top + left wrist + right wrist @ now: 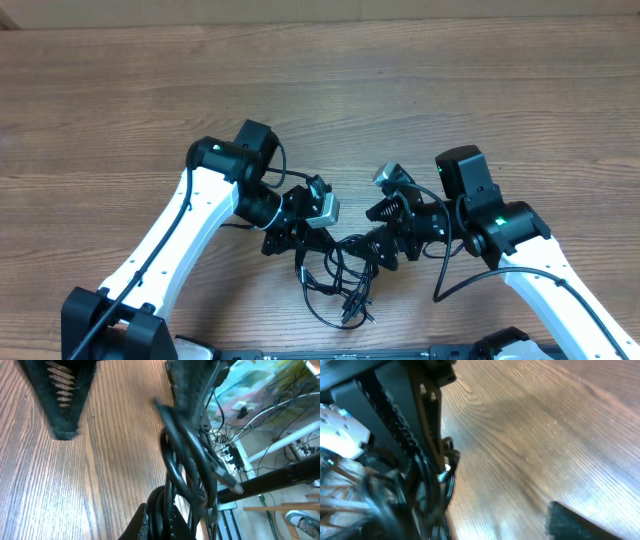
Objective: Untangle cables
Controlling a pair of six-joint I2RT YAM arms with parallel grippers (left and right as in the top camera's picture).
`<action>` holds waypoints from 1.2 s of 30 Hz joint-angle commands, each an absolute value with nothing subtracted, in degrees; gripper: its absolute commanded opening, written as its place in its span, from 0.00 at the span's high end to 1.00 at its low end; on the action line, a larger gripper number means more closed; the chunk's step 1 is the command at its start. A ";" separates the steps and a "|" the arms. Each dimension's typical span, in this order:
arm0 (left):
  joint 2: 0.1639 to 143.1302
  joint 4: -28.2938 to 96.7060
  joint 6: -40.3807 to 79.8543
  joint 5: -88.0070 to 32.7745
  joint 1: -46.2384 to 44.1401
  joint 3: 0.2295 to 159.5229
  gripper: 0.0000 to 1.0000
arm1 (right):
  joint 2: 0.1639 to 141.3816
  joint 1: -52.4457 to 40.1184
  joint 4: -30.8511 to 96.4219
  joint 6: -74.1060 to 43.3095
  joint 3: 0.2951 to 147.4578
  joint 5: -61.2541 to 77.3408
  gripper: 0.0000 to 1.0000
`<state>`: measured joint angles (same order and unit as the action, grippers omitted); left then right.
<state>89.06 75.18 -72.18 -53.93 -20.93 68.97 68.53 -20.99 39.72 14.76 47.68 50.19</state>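
Closest to the left wrist lens, the left gripper [156, 512] is clenched at the bottom of that view. Its dark fingers are pinched together on the cables [186, 462], whose black loops rise out of the grip, blurred. Just beyond, the right gripper [127, 430] hangs into the picture from above, its two fingers spread wide with bare wood between them. The strands lie against the right-hand one of these fingers, though I cannot tell whether they truly touch it; the other finger stands clear of them.

From overhead, the two tools meet near the middle of the table [400, 90], toward its near edge. The left gripper [300, 240] points right and near. The right gripper [368, 230] faces it from the right, released, jaws apart. The cables [338, 285] hang between and just near of both tools as a loose knot of thin black loops. One strand runs up into the left gripper and the rest hang above the wood toward the near edge. The white left arm [170, 250] and right arm [560, 290] reach in from the near corners.

Seen from the right wrist, the cables [445, 480] bunch at the left beside dark gripper parts. One finger [570, 521] of the right gripper shows at the lower right, well apart from them.
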 commanded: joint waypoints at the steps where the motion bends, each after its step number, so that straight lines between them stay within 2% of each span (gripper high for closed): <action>1: 88.79 76.47 -77.14 -57.63 -21.08 69.06 0.96 | 68.49 -20.67 39.31 15.09 49.08 48.03 0.42; 2: 88.79 76.44 -77.14 -57.67 -21.08 69.06 0.96 | 68.49 -20.67 39.11 15.09 49.08 48.05 0.75; 4: 88.79 76.44 -77.14 -57.91 -21.08 69.06 0.96 | 68.49 -20.67 39.18 15.07 49.08 48.05 0.96; 17: 88.79 76.12 -77.14 -58.08 -21.08 69.06 0.96 | 68.49 -20.67 39.33 15.09 49.08 48.05 0.96; 18: 88.79 76.07 -77.14 -58.11 -21.08 69.06 0.96 | 68.49 -20.67 39.29 15.09 49.08 48.05 0.93; 19: 88.79 76.09 -77.14 -58.08 -21.08 69.06 0.96 | 68.49 -20.67 39.18 15.09 49.08 48.05 0.55; 20: 88.79 76.09 -77.14 -58.08 -21.08 69.06 0.96 | 68.49 -20.67 39.09 15.09 49.08 48.05 0.36; 24: 88.79 76.01 -77.17 -58.11 -21.08 69.06 0.96 | 68.49 -20.67 37.60 15.05 49.08 48.12 0.15; 26: 88.79 75.40 -77.17 -58.11 -21.08 69.06 0.96 | 68.49 -20.67 36.10 15.03 49.08 48.29 0.12; 27: 88.79 74.96 -77.14 -58.11 -21.08 69.06 0.96 | 68.49 -20.67 35.79 15.05 49.08 48.27 0.18; 28: 88.79 74.61 -77.14 -58.24 -21.08 69.06 0.96 | 68.49 -20.67 35.57 15.07 49.08 48.27 0.29; 30: 88.79 74.28 -77.14 -58.57 -21.08 69.06 0.96 | 68.49 -20.67 35.03 15.07 49.08 48.25 0.59; 33: 88.79 74.08 -77.14 -58.54 -21.08 69.06 0.96 | 68.49 -20.67 34.57 15.05 49.08 48.25 0.92; 34: 88.79 74.06 -77.14 -58.52 -21.08 69.06 0.96 | 68.49 -20.67 34.57 15.05 49.08 48.25 0.96; 36: 88.79 73.87 -77.14 -58.52 -21.08 69.06 0.96 | 68.49 -20.67 34.59 15.05 49.08 48.27 0.96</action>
<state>89.06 73.12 -72.42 -52.73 -20.80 68.97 68.51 -21.04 35.38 15.00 47.68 50.83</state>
